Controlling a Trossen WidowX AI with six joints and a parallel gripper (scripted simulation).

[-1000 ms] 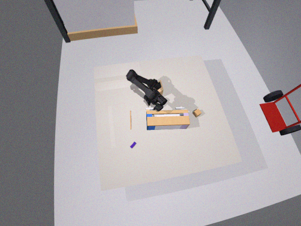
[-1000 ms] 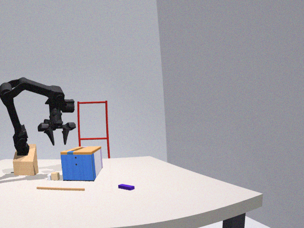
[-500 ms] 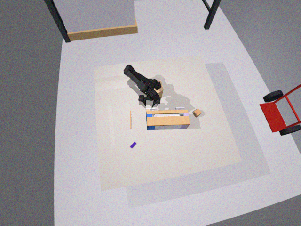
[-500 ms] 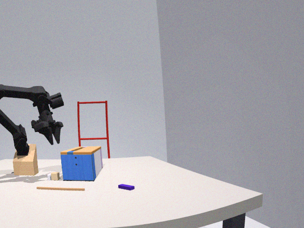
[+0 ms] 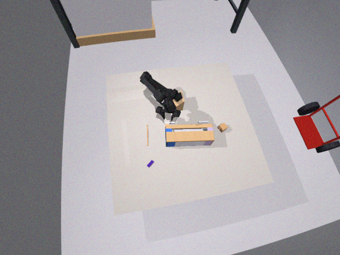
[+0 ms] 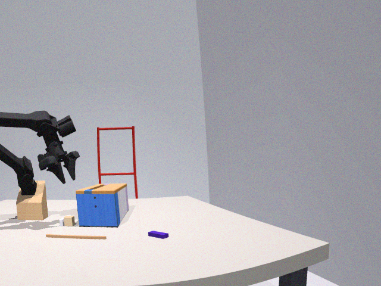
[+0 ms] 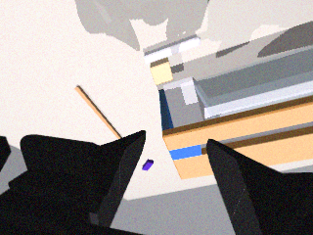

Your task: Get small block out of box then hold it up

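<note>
The box (image 5: 189, 136) (image 6: 98, 212) (image 7: 264, 117) stands upright on the table, with a slotted wooden top and a blue end. A small pale yellow block (image 6: 69, 220) (image 7: 161, 73) rests on the table outside the box, near its blue-end corner on the arm's side. In the top view I cannot make it out near the fingers. My gripper (image 5: 168, 119) (image 6: 69, 180) (image 7: 175, 138) is open and empty, above the table beside the blue end and higher than the box top. The block is well below the fingertips.
A white strip (image 6: 61, 222) (image 7: 171, 48) lies close beside the block. A thin wooden stick (image 5: 147, 135) (image 6: 75, 236) (image 7: 99, 112) and a purple piece (image 5: 150, 163) (image 6: 158, 234) (image 7: 148, 164) lie beyond the blue end. A wooden cube (image 5: 222, 127) is off the other end.
</note>
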